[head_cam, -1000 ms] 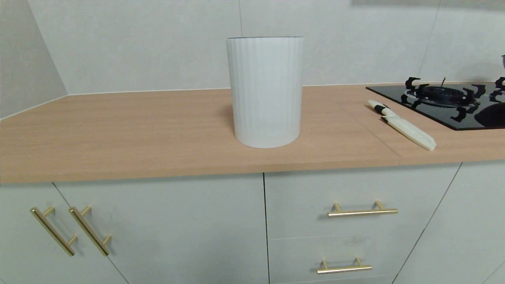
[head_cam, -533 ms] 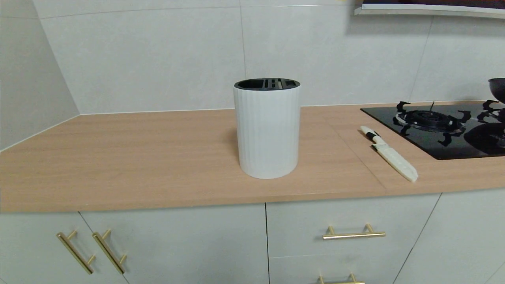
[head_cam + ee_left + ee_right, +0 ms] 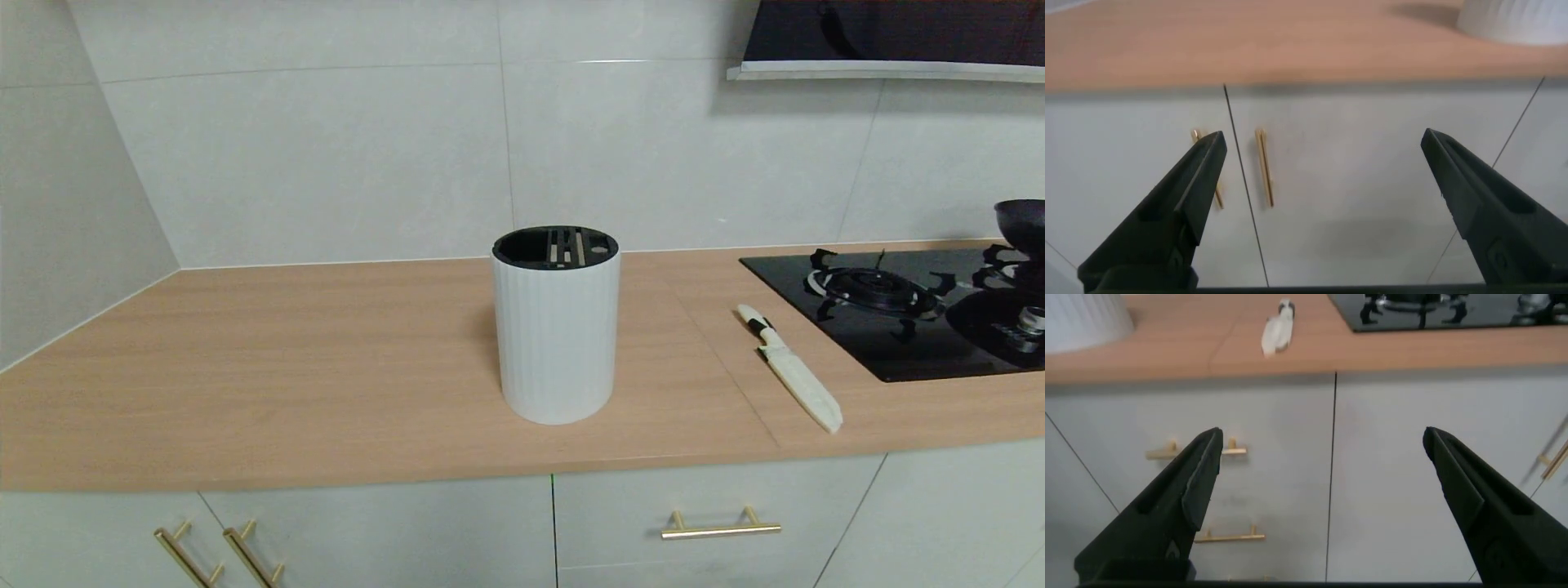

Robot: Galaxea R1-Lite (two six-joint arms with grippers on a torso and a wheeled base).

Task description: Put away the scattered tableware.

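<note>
- Lying flat on the wooden counter [image 3: 286, 367], the knife [image 3: 789, 379] sits right of the white slotted holder [image 3: 556, 327], between it and the black hob [image 3: 890, 343], and touches neither.
- Its long axis runs from the black-banded handle at the back to the pale blade tip near the counter's front edge, slanting rightward.
- The right gripper [image 3: 1321, 437], fingers spread wide and empty, hangs below counter level facing the cabinet fronts. The knife [image 3: 1278, 331] lies above and ahead of it, so this arm is judged the nearer.
- The left gripper [image 3: 1323, 135], likewise spread and empty, faces the cabinet doors, with the holder [image 3: 1515, 20] up ahead on the counter.
- No readable writing or brand shows on knife or holder.
</note>
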